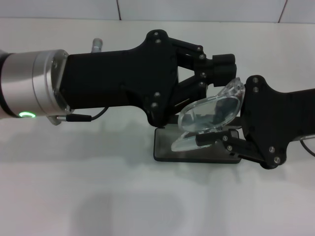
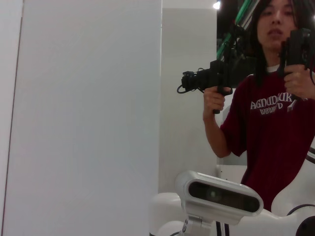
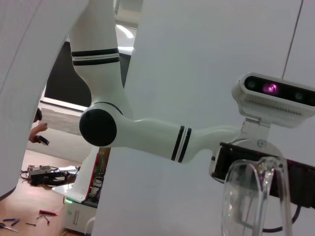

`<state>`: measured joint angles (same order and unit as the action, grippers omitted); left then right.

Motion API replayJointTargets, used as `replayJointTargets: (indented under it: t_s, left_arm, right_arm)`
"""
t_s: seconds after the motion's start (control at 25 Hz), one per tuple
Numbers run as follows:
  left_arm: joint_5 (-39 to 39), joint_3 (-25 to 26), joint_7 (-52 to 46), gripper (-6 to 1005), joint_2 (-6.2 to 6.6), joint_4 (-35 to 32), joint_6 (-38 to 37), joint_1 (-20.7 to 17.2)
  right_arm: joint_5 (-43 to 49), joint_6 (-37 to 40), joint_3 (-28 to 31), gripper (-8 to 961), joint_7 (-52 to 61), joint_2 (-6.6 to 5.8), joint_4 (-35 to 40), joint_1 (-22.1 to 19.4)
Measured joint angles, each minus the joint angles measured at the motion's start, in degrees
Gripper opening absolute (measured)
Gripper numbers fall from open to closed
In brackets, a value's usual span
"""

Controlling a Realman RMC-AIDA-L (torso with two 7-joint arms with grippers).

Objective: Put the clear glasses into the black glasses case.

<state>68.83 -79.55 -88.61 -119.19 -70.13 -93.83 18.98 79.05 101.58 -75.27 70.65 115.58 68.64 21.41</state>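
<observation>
The clear glasses (image 1: 211, 112) hang tilted well above the black glasses case (image 1: 166, 147), which lies on the white table with its grey inside showing. My right gripper (image 1: 209, 138) comes in from the right and is shut on the lower edge of the glasses. My left gripper (image 1: 224, 68) reaches across from the left, its tip just above the upper end of the glasses; I cannot see whether it touches them. In the right wrist view the clear glasses (image 3: 251, 196) stand close in front of the camera. Part of the case is hidden under the glasses and both grippers.
A small grey part of my left arm sticks out behind it. The left wrist view points away from the table at a person (image 2: 275, 113) holding hand controllers.
</observation>
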Motion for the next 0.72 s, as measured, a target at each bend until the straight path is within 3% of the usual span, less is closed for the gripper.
replayJointTargets:
  t_s: [0.72]
  left_arm:
    - [1.4, 1.2, -0.3, 64, -0.24, 0.7, -0.9, 0.3]
  right_arm:
    - [0.0, 0.6, 0.0, 119, -1.3, 0.0, -1.1, 0.0]
